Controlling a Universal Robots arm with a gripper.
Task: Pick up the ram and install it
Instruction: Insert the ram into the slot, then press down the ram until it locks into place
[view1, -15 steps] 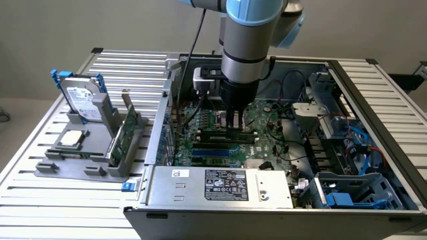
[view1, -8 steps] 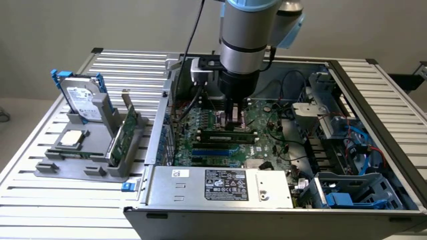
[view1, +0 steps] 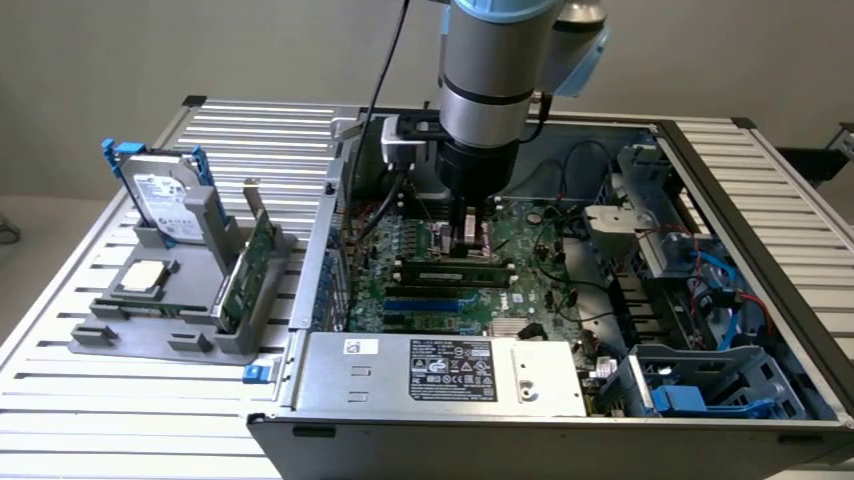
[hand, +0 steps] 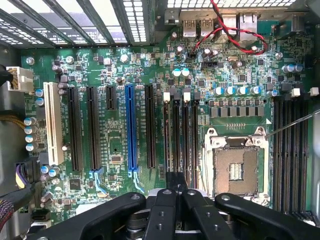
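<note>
In the exterior view I'm holding the hand (view1: 470, 243) down inside the case (view1: 561, 400), over the ram (view1: 461, 270) lying along the board's slots. In the wrist view the fingers (hand: 165, 210) are shut just above what looks like the ram's edge (hand: 176, 145); I judge the seating step is under way, calling for a straight, even press.

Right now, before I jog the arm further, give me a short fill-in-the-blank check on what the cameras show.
1. The gripper is down inside the open computer case, right above the green ____.
2. Its fingers are ____ just above the ram, which stands in a slot beside the empty CPU socket.
3. The hard drive with ____ rails stands in the grey holder outside the case.

Missing words: motherboard; shut; blue
</note>
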